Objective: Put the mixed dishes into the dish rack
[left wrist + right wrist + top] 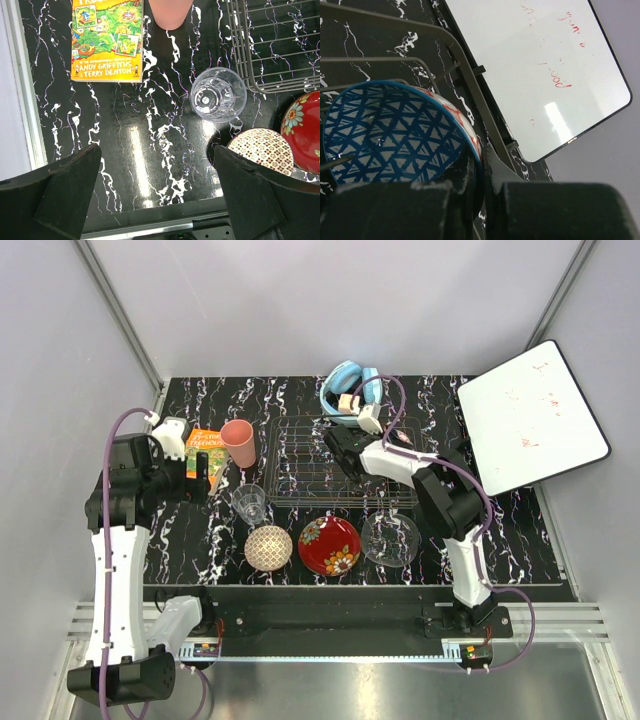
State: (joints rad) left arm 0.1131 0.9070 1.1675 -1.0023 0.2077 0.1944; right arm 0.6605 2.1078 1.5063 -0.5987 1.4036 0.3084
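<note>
While the right hand pinches it, the bowl (blue-latticed) gleams.

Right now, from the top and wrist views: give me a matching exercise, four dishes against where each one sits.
1 blue patterned bowl
2 pink plastic cup
3 cream speckled bowl
4 clear glass plate

A next to the orange-green booklet
B rim pinched in the right jaws, at the thin-wire metal dish rack
C right of the red floral plate in the top view
D left of the red floral plate in the top view

Pairs: 1-B, 2-A, 3-D, 4-C
</note>
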